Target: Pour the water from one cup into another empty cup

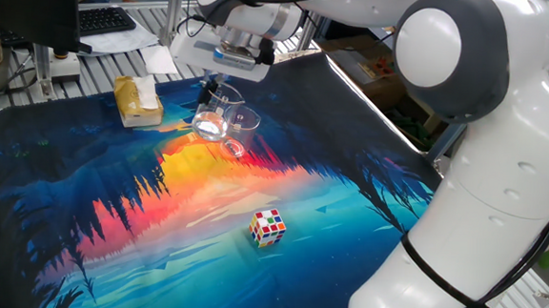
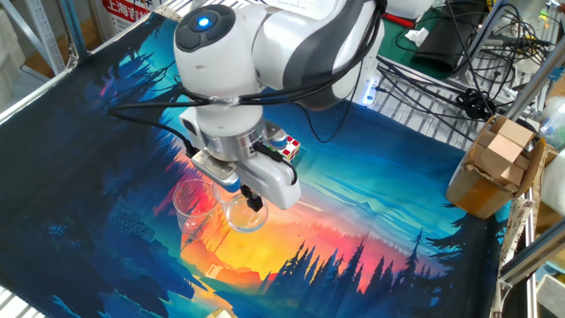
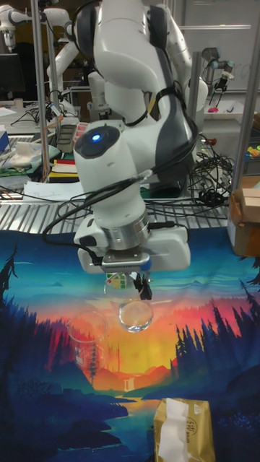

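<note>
Two clear glass cups are close together, one standing on the printed cloth (image 1: 347, 216) and one held above it. My gripper (image 1: 219, 91) (image 2: 250, 199) (image 3: 139, 287) comes down from above and is shut on the rim of one cup (image 1: 211, 123) (image 2: 243, 215) (image 3: 135, 315), which is tilted so its round end faces the tall fixed view. The other cup (image 1: 245, 120) (image 2: 194, 201) (image 3: 89, 333) stands upright right beside it and looks empty. The water can be seen in the bottom of the held cup. The arm's wrist hides part of that cup's rim.
A Rubik's cube (image 1: 268, 226) (image 2: 284, 143) lies on the cloth toward the arm's base. A yellow tissue pack (image 1: 137, 101) (image 3: 180, 429) sits near the cloth's far edge. A cardboard box (image 2: 499, 168) and cables stand off the cloth on the metal rack.
</note>
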{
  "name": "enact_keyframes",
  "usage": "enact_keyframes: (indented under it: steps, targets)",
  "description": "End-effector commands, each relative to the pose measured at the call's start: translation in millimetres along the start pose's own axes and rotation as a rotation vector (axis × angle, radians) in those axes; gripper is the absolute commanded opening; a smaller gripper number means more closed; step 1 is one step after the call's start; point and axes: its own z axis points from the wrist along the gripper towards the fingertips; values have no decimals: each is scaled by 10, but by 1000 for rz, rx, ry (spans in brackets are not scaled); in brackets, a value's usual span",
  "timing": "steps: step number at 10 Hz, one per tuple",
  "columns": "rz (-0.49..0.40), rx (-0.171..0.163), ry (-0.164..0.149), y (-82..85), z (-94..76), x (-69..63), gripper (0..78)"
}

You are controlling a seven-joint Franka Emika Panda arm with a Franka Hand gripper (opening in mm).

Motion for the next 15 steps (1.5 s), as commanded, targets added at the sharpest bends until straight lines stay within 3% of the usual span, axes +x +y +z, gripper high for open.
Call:
enact_keyframes:
  steps: [1, 5, 15]
  targets:
    - [-4, -54, 9, -35, -5, -79, 12]
    - [-4, -70, 20, -51, 1, -101, 12]
    - [10, -160, 60, -167, -40, -197, 12]
